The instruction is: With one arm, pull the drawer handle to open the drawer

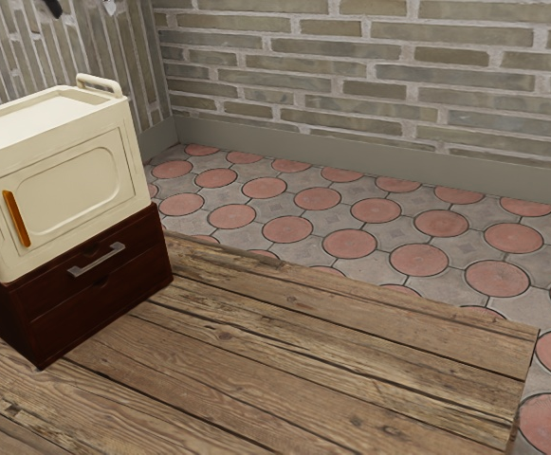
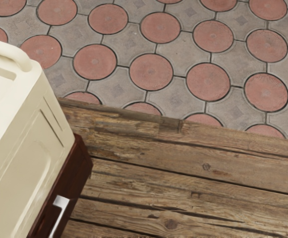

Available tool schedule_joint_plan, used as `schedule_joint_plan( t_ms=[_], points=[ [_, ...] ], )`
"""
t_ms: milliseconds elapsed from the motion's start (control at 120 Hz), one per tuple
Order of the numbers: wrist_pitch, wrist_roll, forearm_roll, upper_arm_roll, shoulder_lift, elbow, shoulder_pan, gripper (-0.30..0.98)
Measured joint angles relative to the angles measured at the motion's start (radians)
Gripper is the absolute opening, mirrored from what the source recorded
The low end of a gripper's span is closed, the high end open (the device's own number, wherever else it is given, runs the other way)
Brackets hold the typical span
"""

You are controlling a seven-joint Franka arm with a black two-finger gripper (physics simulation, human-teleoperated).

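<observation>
Gripper [image 1: 53, 9] width: I cannot tell; the drawer handle [image 1: 97, 261] faces along the tabletop's [image 1: 332, 374] long edge, likely leaving pulling room.

In the exterior view, toward its left and at the far side, there are two small parts of the robot's body. The one more to the left is a black piece [image 1: 54, 8], narrow in shape and quite dark in its tone. The one more to the right is a pale piece [image 1: 110, 6], nearly white in colour. Their finer details are too small to tell
</observation>
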Motion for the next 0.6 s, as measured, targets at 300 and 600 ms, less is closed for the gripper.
schedule_joint_plan(
  t_ms=[300, 600],
  points=[
    [0.095, -0.009, 0.023, -0.022, -0.312, -0.545, 0.033, 0.69],
    [0.376, -0.039, -0.111, -0.1, -0.646, -1.235, 0.03, 0.69]
  ],
)
